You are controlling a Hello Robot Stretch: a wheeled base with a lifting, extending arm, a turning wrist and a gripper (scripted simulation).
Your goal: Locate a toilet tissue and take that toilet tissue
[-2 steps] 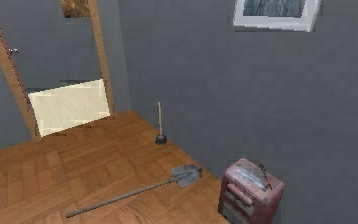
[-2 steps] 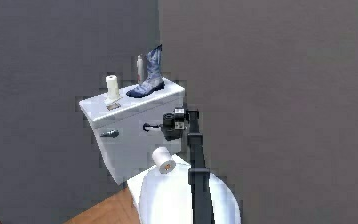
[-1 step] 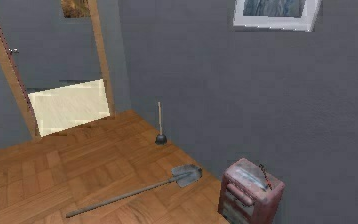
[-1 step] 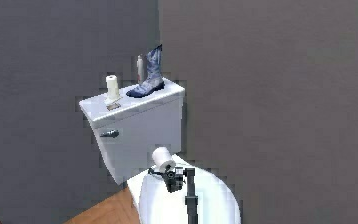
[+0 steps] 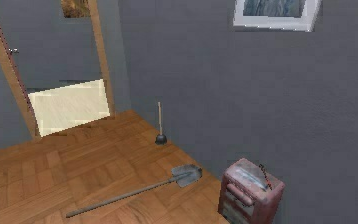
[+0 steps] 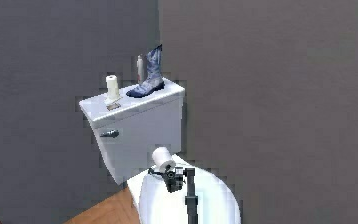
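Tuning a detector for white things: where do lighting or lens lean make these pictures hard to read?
Forward view: the pale panel is brightest; the door frame beside it leans only in the picture. Arm side view: the white roll by the gripper blends into the white toilet lid; the white candle, on the tank, stands out against the dark wall.

We see a toilet tank [image 6: 137, 128] beyond the fingers [image 6: 159, 173], a blue boot [image 6: 152, 78] atop it. A shovel [image 5: 132, 195] lies on the floor [image 5: 47, 175].
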